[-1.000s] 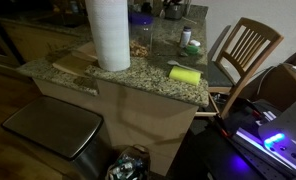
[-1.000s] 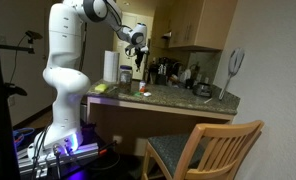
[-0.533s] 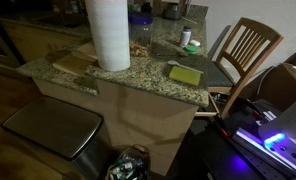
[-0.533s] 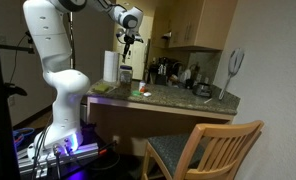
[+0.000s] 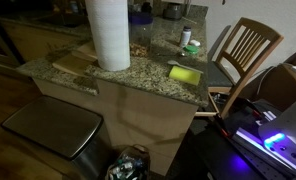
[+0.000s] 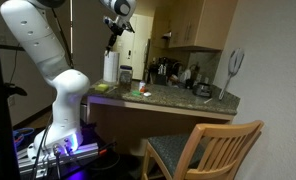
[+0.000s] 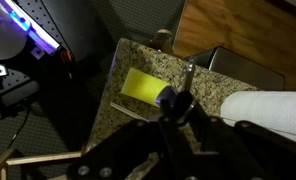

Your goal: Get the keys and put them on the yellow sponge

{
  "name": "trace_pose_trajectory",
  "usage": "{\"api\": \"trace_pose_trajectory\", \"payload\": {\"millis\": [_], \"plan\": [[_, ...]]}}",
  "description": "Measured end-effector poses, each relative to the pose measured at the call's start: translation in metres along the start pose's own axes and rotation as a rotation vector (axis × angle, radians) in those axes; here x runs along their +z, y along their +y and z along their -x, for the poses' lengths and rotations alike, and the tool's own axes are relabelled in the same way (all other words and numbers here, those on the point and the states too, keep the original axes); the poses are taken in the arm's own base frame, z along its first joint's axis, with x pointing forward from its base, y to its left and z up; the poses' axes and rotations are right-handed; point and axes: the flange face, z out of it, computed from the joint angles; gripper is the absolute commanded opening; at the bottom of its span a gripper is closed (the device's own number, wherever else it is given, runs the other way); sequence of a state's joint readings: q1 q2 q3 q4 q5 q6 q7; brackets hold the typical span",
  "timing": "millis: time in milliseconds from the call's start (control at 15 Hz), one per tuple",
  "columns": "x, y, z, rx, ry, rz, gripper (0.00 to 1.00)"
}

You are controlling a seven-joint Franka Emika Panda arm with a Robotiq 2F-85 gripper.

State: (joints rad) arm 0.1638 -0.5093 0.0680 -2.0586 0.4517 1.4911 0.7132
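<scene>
Tool [image 7: 174, 110] hung high over tabletop [image 7: 148, 58], closed on keys [image 7: 168, 97]. Yellow sponge [image 7: 143, 86] lay flat nr edge, paper roll [image 5: 108, 35] well apart.

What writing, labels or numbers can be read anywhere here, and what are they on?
No text can be read.
Green-capped container: label too small and blurred.
Bottles at the counter's back: too small.
Paper roll, yellow sponge, keys: no print visible.
</scene>
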Motion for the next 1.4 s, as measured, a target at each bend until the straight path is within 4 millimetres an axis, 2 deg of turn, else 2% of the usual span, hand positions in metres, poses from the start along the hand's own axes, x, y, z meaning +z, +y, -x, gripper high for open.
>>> {"api": "trace_pose_trajectory", "payload": {"millis": [67, 867, 1067, 1200, 1267, 1333, 1400], "plan": [[0.001, 0.000, -0.001, 0.000, -0.002, 0.001, 0.06], [0.003, 0.011, 0.011, -0.065, -0.085, 0.145, 0.06], [0.000, 0.015, 0.001, -0.108, 0.044, 0.259, 0.06], [-0.003, 0.012, -0.007, -0.133, 0.155, 0.313, 0.06], [-0.005, 0.006, -0.017, -0.146, 0.234, 0.320, 0.06], [-0.008, -0.003, -0.033, -0.159, 0.312, 0.308, 0.22], [-0.011, -0.012, -0.050, -0.168, 0.378, 0.286, 0.22]]}}
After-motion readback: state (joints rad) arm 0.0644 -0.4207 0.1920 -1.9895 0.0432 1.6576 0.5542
